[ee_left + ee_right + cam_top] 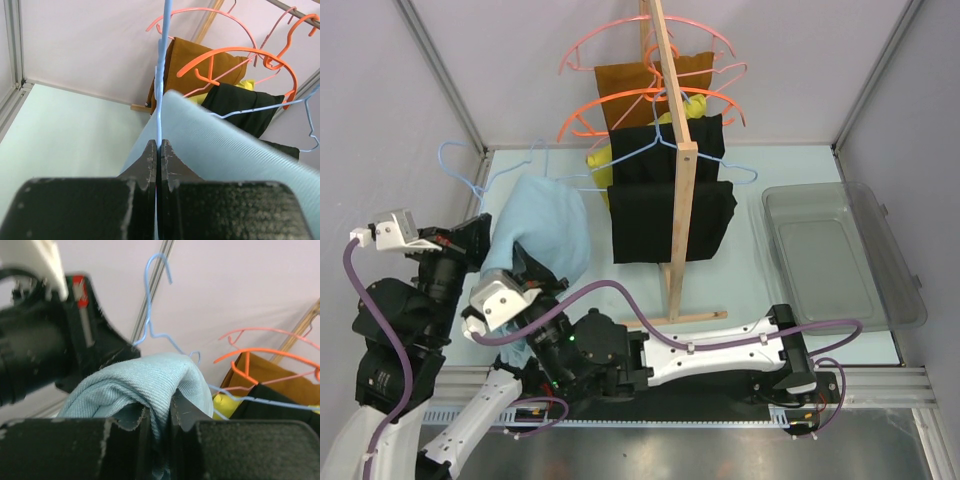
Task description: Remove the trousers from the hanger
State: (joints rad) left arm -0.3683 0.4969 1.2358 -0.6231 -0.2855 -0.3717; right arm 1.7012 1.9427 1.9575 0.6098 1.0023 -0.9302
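Note:
The light sky-blue trousers (542, 232) hang bunched over the thin light-blue wire hanger (457, 166), held up at the left of the table. My left gripper (480, 238) is shut on the hanger's wire; in the left wrist view the wire (161, 95) runs up from between the closed jaws (158, 147), with the trousers (225, 150) draped just to its right. My right gripper (527, 288) is shut on a fold of the trousers (145, 380), its jaws (160, 415) pinching the cloth. The hanger's hook (150, 290) shows above the cloth.
A wooden rack (676, 170) stands mid-table with orange hangers (620, 105), black garments (670, 215), a brown garment (645, 88), a yellow one (604, 160) and another blue hanger (745, 176). A clear plastic bin (840, 255) sits at the right.

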